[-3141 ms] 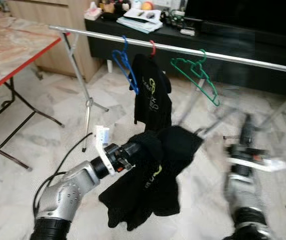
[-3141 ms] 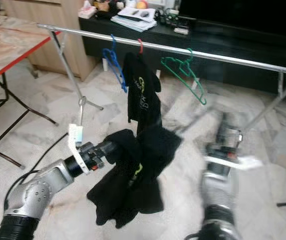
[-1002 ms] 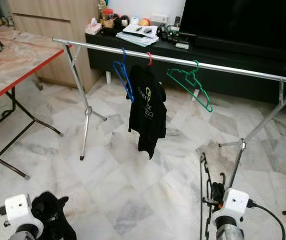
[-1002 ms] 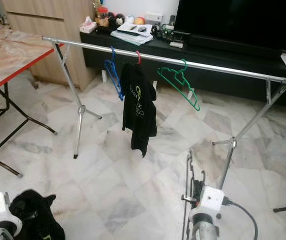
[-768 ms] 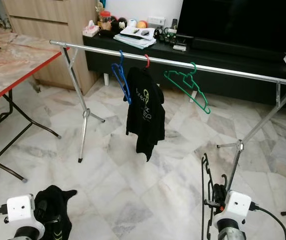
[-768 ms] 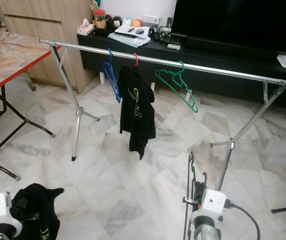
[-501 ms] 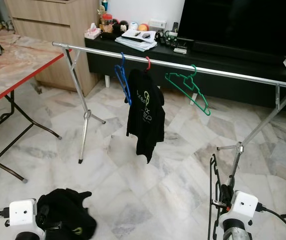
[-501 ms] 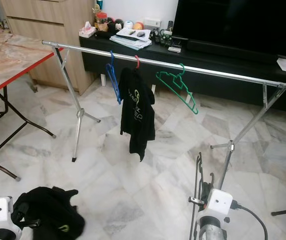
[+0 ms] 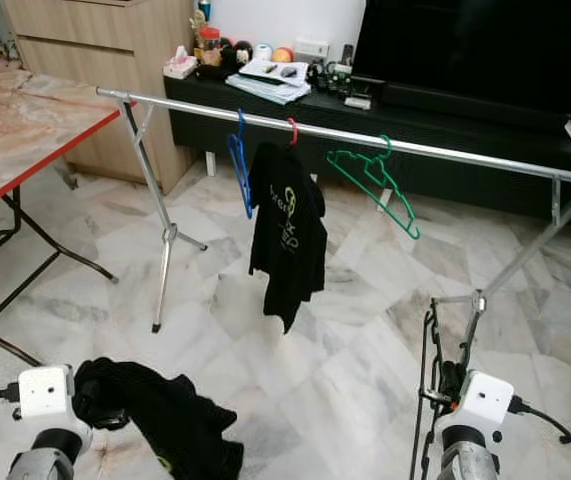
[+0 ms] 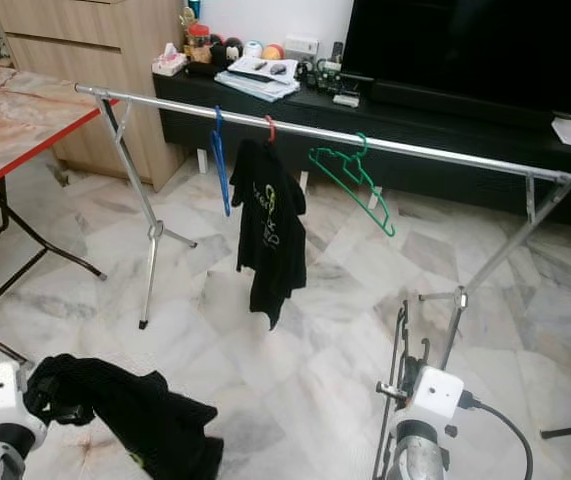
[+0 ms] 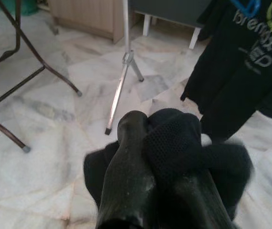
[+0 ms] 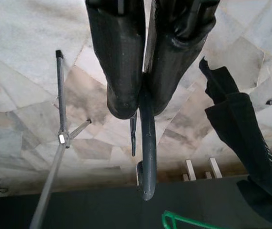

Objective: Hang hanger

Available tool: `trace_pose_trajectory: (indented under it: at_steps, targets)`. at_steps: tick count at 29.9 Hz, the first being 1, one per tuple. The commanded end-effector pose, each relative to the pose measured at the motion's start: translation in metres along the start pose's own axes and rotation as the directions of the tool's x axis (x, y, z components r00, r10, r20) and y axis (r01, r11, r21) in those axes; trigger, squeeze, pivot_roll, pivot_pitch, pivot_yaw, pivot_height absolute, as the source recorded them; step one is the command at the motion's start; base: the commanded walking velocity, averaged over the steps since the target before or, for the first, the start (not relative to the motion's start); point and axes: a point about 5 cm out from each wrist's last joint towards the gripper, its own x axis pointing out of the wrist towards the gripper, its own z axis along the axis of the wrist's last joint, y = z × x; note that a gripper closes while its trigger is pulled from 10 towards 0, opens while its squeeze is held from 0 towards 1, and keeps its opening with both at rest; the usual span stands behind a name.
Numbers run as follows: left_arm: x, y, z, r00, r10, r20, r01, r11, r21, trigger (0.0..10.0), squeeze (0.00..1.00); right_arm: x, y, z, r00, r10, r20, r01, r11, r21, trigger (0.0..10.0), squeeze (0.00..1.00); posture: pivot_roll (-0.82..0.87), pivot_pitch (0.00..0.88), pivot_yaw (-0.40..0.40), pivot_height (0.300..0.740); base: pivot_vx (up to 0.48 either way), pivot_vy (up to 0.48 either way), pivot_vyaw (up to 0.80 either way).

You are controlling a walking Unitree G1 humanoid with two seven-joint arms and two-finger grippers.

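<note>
A silver clothes rail (image 9: 445, 151) spans the room. On it hang a blue hanger (image 9: 240, 165), a black shirt (image 9: 288, 232) on a red hanger (image 9: 292, 129), and an empty green hanger (image 9: 377, 184). Low at the left, my left gripper (image 9: 93, 402) is shut on a loose black shirt (image 9: 170, 425) that droops toward the floor; the cloth wraps its fingers (image 11: 126, 167). Low at the right, my right gripper (image 12: 143, 102) is shut on a thin black hanger (image 12: 147, 152) (image 9: 431, 370), which stands upright in front of the wrist.
A red-edged folding table (image 9: 15, 130) stands to the left. A dark TV cabinet (image 9: 415, 110) with clutter runs behind the rail, beside a wooden cupboard (image 9: 95, 40). The rail's legs (image 9: 165, 250) spread onto the marble floor (image 9: 345, 350).
Both arms have come down from rail height to low in front of me. In the last second the black shirt swung out to the right of my left gripper, and the black hanger rose slightly.
</note>
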Motion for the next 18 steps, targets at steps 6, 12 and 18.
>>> trace_pose_trajectory:
  at_steps: [6, 12, 18]
  targets:
    - [0.001, 0.002, 0.007, 1.0, 0.001, 0.01, -0.001, 1.0, -0.01, 10.0, 0.0, 0.003, 0.0, 0.003, 1.0, -0.017, 0.004, 0.017, 1.0, -0.003, 10.0, 0.0, -0.01, 0.133, -0.042, 0.74, 0.4, 0.0, 0.0]
    - [0.001, 0.002, 0.007, 1.0, -0.001, 0.006, 0.001, 1.0, -0.009, 10.0, 0.0, 0.007, -0.013, 0.008, 0.992, -0.125, 0.014, 0.125, 0.992, -0.001, 10.0, 0.0, -0.01, 0.136, -0.043, 0.74, 0.401, 0.0, 0.0]
    - [0.001, 0.002, 0.007, 1.0, -0.003, 0.002, 0.003, 1.0, -0.013, 10.0, 0.0, 0.011, -0.029, 0.012, 0.974, -0.227, 0.002, 0.227, 0.974, 0.012, 10.0, 0.0, -0.01, 0.136, -0.044, 0.74, 0.402, 0.0, 0.0]
